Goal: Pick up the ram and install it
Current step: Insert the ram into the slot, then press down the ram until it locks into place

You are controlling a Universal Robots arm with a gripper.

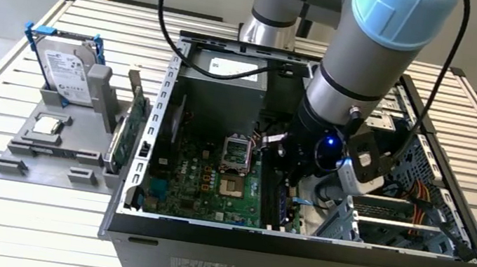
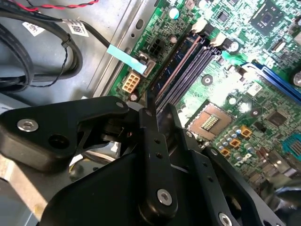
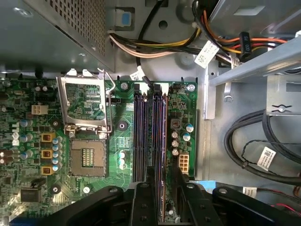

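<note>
The ram (image 3: 160,136) is a thin dark stick standing on edge in one of the memory slots (image 3: 141,136) on the green motherboard (image 3: 28,141); in the second wrist view the ram (image 2: 178,62) runs away from the fingertips. My gripper (image 3: 163,178) has its black fingers (image 3: 146,188) on either side of the stick's near end, shut on it. The second wrist view shows the gripper (image 2: 159,112) low over the slots. In the exterior view the arm's wrist (image 1: 330,154) reaches down inside the open computer case (image 1: 296,255).
A CPU socket (image 3: 87,157) with its raised latch frame sits beside the slots. Cable bundles (image 3: 155,47) and a metal drive cage (image 1: 386,219) crowd the case. Outside the case, a silver hard drive (image 1: 68,73) and a green card (image 1: 130,135) stand on a grey holder.
</note>
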